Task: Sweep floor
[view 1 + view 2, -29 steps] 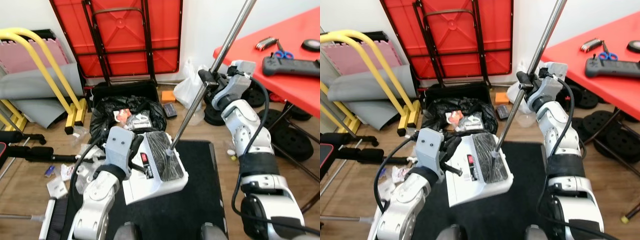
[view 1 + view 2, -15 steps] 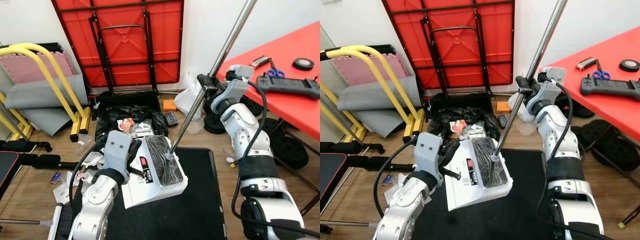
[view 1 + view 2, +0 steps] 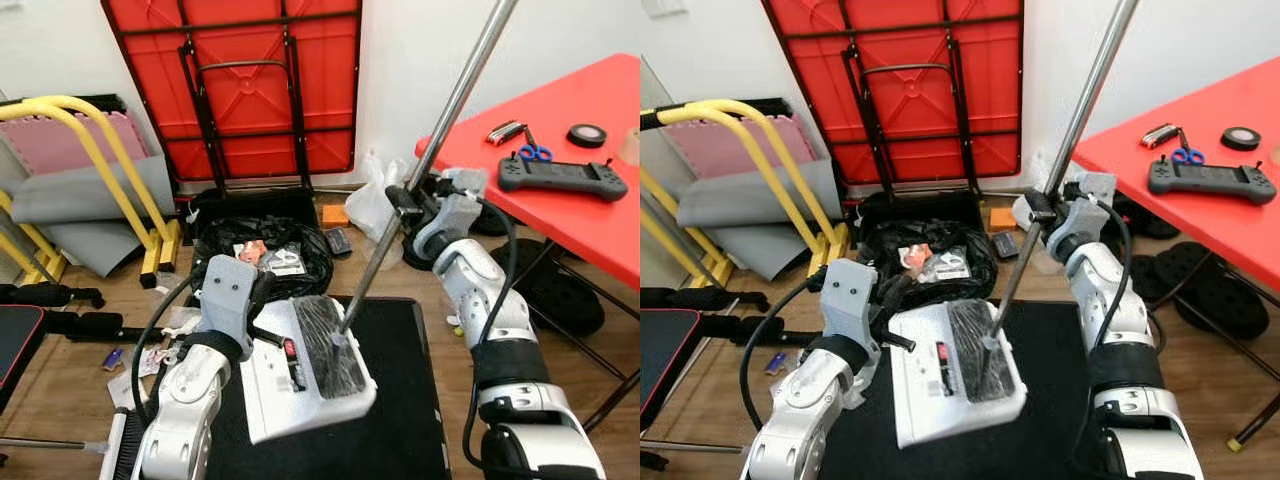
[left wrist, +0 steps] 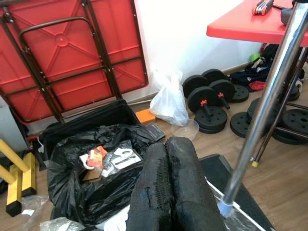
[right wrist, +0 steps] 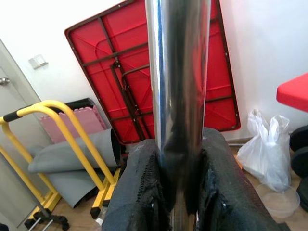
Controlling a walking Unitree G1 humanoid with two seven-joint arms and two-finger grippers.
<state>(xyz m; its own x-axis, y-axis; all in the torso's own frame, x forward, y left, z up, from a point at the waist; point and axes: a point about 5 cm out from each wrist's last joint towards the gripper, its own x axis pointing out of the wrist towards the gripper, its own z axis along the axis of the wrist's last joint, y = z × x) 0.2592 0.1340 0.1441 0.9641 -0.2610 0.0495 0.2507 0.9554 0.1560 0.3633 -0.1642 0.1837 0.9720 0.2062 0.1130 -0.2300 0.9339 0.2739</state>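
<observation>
The long shiny metal broom pole (image 3: 437, 140) slants down to a white plastic dustpan (image 3: 308, 365) with a dark bristle patch, tilted above the black floor mat (image 3: 405, 420), and the right gripper (image 3: 399, 200) clamps its padded black fingers (image 5: 139, 197) around the pole. The left gripper (image 4: 169, 187) has its textured fingers pressed together at the dustpan's edge. Compared with a second ago, the crinkled black rubbish bag (image 3: 262, 250) sits further from the dustpan, which lies flatter.

Dustpan (image 3: 305, 370) on mat (image 3: 390, 440), broom pole (image 3: 430, 150) rising from it; trash bag (image 3: 262, 262) behind dustpan; desk (image 3: 600, 215) right; yellow frame (image 3: 95, 170) left.
</observation>
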